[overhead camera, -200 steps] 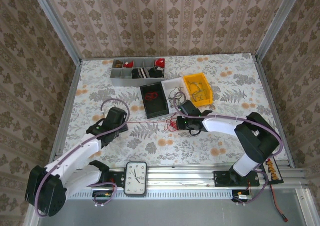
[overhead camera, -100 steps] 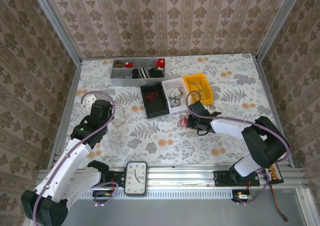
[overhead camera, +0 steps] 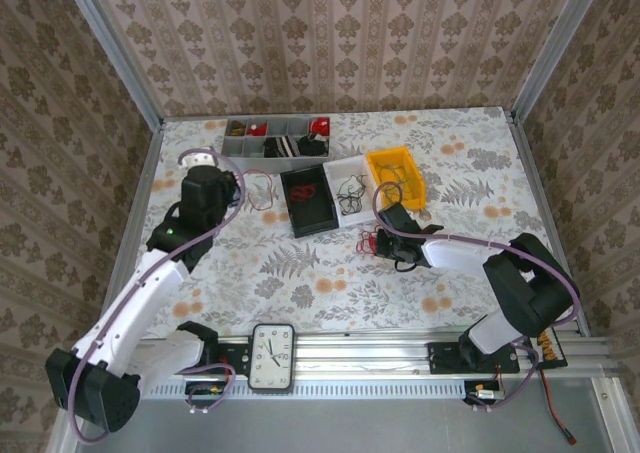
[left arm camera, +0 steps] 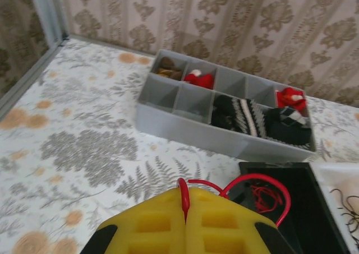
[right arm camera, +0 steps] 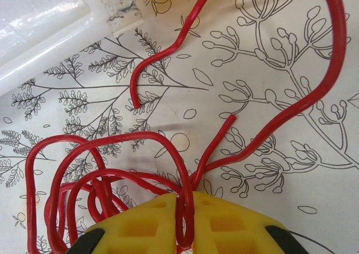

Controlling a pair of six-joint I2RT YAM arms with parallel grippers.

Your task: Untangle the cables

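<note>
Cables are held by both arms. One red cable [left arm camera: 183, 191] is pinched in the tightly closed left gripper [left arm camera: 185, 212], at the far left of the table [overhead camera: 300, 273], beside the black bin [overhead camera: 310, 199]. A red clump [overhead camera: 372, 241] is pinched by the right gripper [right arm camera: 185, 215], near the white bin [right arm camera: 39, 24]. The clump should be kept pinned low while single strands are drawn out slowly. The held cable is curled toward the right, so no long axis can be told. The clump's loose ends point far.
</note>
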